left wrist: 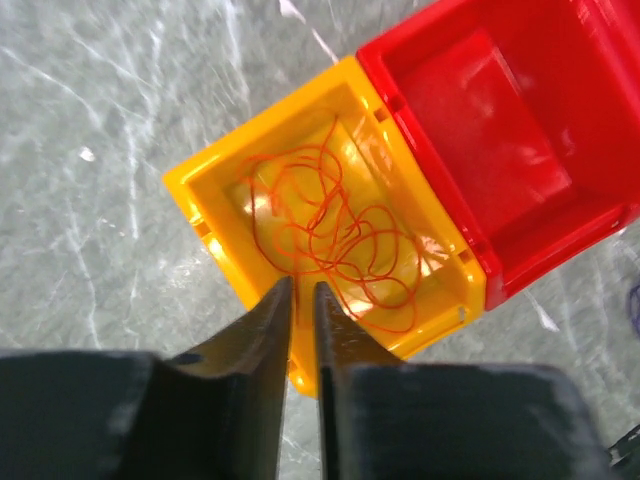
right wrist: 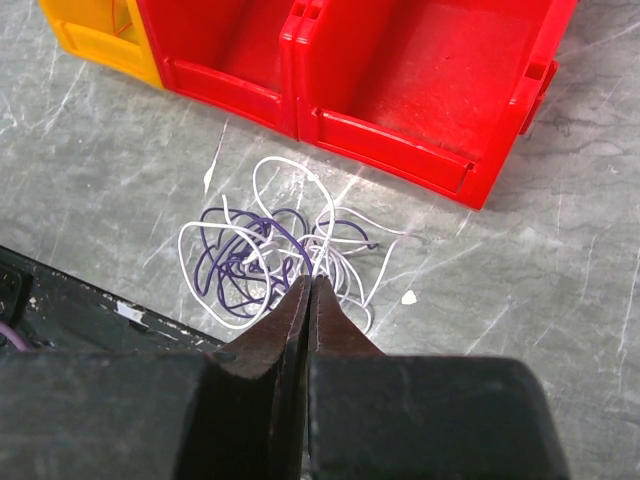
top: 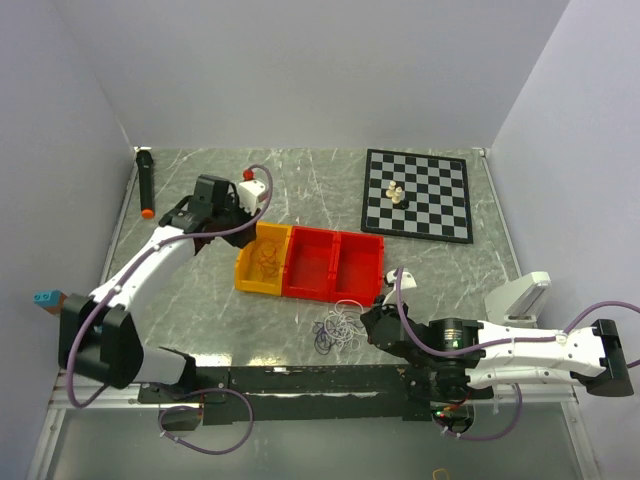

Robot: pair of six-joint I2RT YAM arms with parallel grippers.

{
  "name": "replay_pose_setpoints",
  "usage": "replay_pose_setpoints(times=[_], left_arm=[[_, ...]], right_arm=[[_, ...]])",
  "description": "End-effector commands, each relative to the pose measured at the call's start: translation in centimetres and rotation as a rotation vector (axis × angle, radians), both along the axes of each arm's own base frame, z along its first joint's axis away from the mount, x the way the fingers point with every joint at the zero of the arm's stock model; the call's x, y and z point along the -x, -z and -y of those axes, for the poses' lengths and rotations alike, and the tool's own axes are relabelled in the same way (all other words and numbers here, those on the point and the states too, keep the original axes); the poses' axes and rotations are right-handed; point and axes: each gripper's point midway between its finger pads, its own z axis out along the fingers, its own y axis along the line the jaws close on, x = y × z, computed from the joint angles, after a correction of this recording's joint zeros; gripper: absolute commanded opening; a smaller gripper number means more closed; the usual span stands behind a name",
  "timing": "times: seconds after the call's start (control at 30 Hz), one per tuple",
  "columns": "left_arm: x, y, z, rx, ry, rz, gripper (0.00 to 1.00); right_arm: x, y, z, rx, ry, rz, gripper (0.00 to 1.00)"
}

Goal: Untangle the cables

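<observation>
While left hand (left wrist: pixel 302 290) hangs over yellow bin (left wrist: pixel 250 125), fingers a slit apart, holding nothing | orange cable (left wrist: pixel 335 235) coiled inside that bin | white and purple cables (right wrist: pixel 270 250) clumped on desk (right wrist: pixel 520 270) before red bins (right wrist: pixel 390 150) | right hand (right wrist: pixel 308 285) closed at clump, grip on a strand unclear

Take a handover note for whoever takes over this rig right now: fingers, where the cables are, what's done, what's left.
Left gripper: fingers slightly apart, holding nothing, above the yellow bin.
Right gripper: fingers shut, tips at the white and purple cables; I cannot tell whether a strand is pinched.
Cables: the orange cable lies loose in the yellow bin. The white and purple cables lie tangled on the table in front of the red bins, which look empty.
Done: orange separated and binned.
Left: part white from purple, probably one into each red bin.
</observation>
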Motion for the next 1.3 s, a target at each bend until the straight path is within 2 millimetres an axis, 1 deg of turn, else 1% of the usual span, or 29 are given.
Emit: replay_pose_setpoints(times=[0.0,0.07,0.13,0.17,0.23,0.27,0.33,0.37,0.43,0.47,0.53,0.6,0.63,0.73,0.87,0.97,1.03,1.13,1.2,1.27], left_arm=[[-0.1,1.8,1.2,0.000,0.055,-0.057,0.27],[0.6,2.5,1.8,0.000,0.086,-0.087,0.35],[1.1,2.2,2.4,0.014,0.107,-0.101,0.49],[1.3,1.6,2.7,0.030,0.119,-0.105,0.57],[1.5,0.0,3.3,0.066,0.134,-0.111,0.69],[1.6,-1.0,3.7,0.086,0.146,-0.108,0.73],[2.5,-3.1,4.6,0.140,0.188,-0.122,0.77],[2.7,-4.3,5.1,0.162,0.204,-0.116,0.77],[3.4,-5.8,5.9,0.191,0.242,-0.111,0.76],[3.9,-6.1,6.4,0.196,0.264,-0.112,0.76],[5.0,-6.4,7.2,0.193,0.311,-0.113,0.75],[6.2,-5.9,8.0,0.170,0.354,-0.115,0.74],[6.7,-5.3,8.2,0.155,0.373,-0.123,0.74],[8.3,-3.6,9.0,0.124,0.433,-0.154,0.72],[10.3,-1.4,10.0,0.091,0.514,-0.203,0.69],[11.6,0.2,10.9,0.051,0.574,-0.226,0.69],[12.5,0.9,11.5,0.033,0.613,-0.233,0.69],[13.8,1.7,12.6,0.015,0.677,-0.236,0.70],[14.6,2.0,13.3,0.013,0.716,-0.241,0.71],[15.2,2.5,14.0,0.007,0.751,-0.244,0.71]], right_arm=[[0.0,-0.1,-0.3,-0.025,0.008,0.007,0.00],[0.0,-0.1,-0.2,-0.027,0.008,0.004,0.00],[0.1,-0.1,-0.2,-0.025,0.005,0.002,0.00],[0.1,0.0,-0.2,-0.027,0.002,-0.001,0.00],[0.3,0.1,-0.3,-0.026,-0.007,-0.006,0.00],[0.4,0.1,-0.4,-0.025,-0.015,-0.008,0.00],[0.6,0.3,-0.6,-0.017,-0.031,-0.018,0.00],[0.7,0.4,-0.6,-0.011,-0.039,-0.023,0.05],[1.0,0.7,-0.5,0.000,-0.045,-0.039,0.11],[1.1,0.8,-0.5,0.005,-0.053,-0.045,0.13],[1.4,0.8,-0.5,0.007,-0.065,-0.055,0.22],[1.6,0.9,-0.2,0.007,-0.066,-0.069,0.30],[1.7,0.7,0.0,0.004,-0.065,-0.072,0.32],[1.6,0.2,0.5,-0.002,-0.058,-0.065,0.35],[0.7,-0.2,1.2,0.011,-0.014,-0.028,0.38],[0.5,1.2,1.6,0.056,0.008,-0.082,0.40],[0.5,2.7,1.9,0.090,0.033,-0.153,0.40],[1.4,4.5,1.1,0.079,-0.003,-0.246,0.43],[1.8,5.2,1.1,0.071,-0.005,-0.286,0.43],[1.9,5.4,0.9,0.058,-0.009,-0.292,0.43]])
